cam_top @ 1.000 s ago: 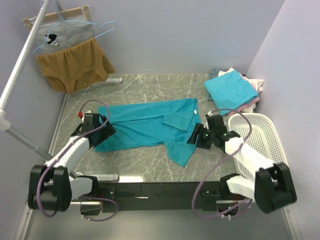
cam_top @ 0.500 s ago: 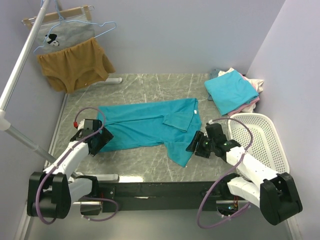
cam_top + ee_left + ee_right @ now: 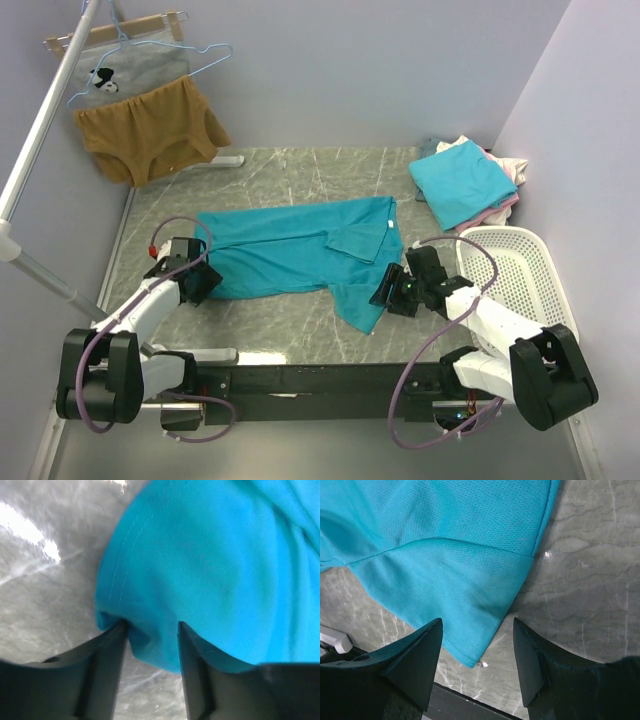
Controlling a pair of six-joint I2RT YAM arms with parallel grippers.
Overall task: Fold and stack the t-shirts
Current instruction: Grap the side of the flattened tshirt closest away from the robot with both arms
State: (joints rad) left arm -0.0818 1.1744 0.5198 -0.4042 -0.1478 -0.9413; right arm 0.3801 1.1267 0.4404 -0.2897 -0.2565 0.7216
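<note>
The teal t-shirt (image 3: 290,250) lies spread across the middle of the marble desk (image 3: 300,175). The left jaws, part-open, straddle its hem corner at 8 o'clock. The right jaws stand wide over its near corner at 4 o'clock. At 2 o'clock a folded turquoise t-shirt (image 3: 462,180) tops a small pile. A white basket (image 3: 520,270) sits at 3 o'clock, just beside the right arm. At 10 o'clock hang a mustard-brown garment (image 3: 150,135) and a grey garment (image 3: 125,70), its print too small to read.

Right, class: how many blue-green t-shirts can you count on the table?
2. One teal shirt lies spread mid-table; a lighter turquoise shirt sits folded atop the far-right pile. Others may hide beneath.
</note>
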